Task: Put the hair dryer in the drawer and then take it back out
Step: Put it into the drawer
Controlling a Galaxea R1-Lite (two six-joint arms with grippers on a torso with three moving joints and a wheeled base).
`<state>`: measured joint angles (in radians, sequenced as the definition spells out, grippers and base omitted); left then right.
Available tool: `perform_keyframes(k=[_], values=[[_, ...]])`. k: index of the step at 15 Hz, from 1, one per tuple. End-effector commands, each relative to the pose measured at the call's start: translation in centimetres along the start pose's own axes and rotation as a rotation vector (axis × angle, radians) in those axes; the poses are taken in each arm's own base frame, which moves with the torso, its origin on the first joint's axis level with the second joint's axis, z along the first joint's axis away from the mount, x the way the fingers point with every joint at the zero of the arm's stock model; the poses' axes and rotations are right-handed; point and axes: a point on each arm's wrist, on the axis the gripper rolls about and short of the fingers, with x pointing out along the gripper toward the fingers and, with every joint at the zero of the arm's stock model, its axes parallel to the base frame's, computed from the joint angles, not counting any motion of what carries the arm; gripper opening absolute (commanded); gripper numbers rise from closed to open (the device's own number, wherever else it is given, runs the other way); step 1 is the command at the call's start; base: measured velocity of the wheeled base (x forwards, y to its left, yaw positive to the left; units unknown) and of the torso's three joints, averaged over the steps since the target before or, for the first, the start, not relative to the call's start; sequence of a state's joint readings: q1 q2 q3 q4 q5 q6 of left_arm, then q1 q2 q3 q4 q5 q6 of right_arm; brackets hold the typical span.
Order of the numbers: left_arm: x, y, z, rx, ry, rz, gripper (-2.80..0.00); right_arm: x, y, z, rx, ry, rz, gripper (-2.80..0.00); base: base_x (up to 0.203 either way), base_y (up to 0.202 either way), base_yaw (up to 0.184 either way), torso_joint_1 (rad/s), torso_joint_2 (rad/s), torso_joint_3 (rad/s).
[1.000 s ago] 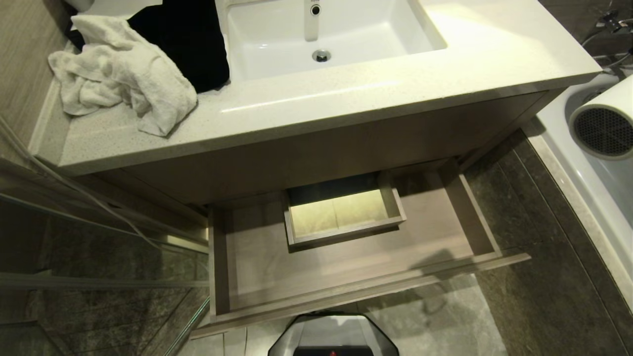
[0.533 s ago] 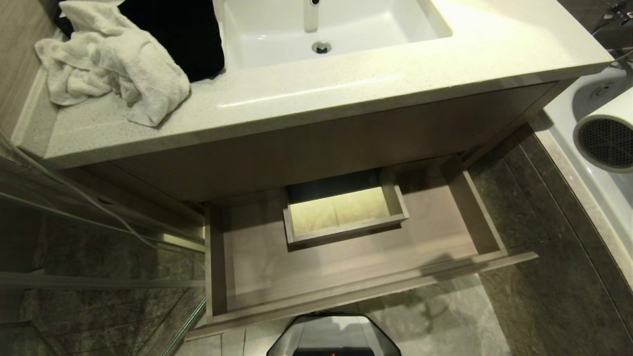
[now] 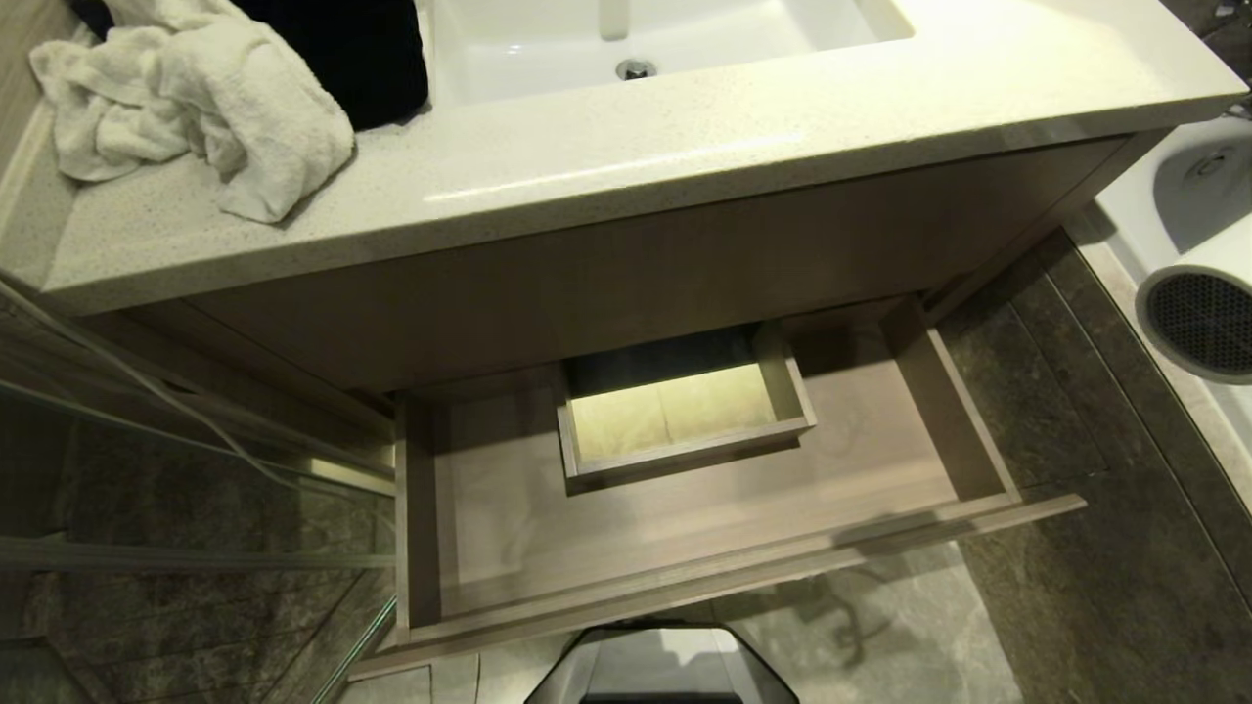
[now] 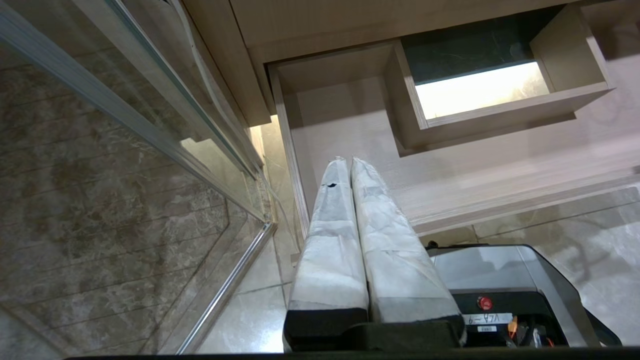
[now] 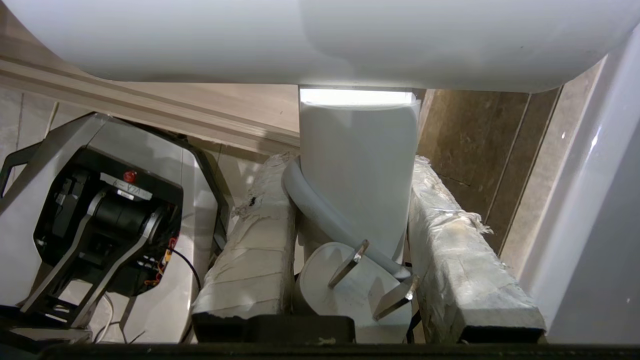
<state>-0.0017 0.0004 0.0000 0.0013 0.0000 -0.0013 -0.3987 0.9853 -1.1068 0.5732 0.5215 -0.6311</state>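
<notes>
Now you are carrying the dryer (image 5: pixel 359 165) by its short handle in the right tool (image 5: pixel 350 220), off to the right of the open drawer (image 3: pixel 685 528), gripping smooth, hard, light plastic that is probably barrel-heavy and prone to swivelling.

Matt wood-grain drawer (image 3: pixel 685 548), glossy speckled stone counter (image 3: pixel 685 147), smooth plastic hair dryer (image 5: pixel 357 175).

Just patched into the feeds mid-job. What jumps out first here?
The drawer under the vanity stands wide open and bare, with a boxed cutout at its back. At the head view's right edge, the hair dryer shows its dark grille; the right gripper clamps its handle. A crumpled white towel sits on the countertop, left of the sink.
</notes>
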Motion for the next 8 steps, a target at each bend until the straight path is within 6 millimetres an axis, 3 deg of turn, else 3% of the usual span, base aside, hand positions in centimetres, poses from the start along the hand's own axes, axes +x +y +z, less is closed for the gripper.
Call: perform_keyframes(k=[1, 8], values=[[0.01, 0.0, -0.05, 0.0, 0.001, 0.0, -2.8, -0.28, 0.34, -0.22, -0.004, 0.003, -0.006, -2.8, 0.0, 0.0, 0.0, -0.185, 0.35, 0.165], [0.0, 0.0, 0.0, 0.0, 0.0, 0.0, -2.8, -0.59, 1.04, -0.94, 0.011, 0.016, -0.018, -2.8, 0.0, 0.0, 0.0, -0.211, 0.39, 0.184]])
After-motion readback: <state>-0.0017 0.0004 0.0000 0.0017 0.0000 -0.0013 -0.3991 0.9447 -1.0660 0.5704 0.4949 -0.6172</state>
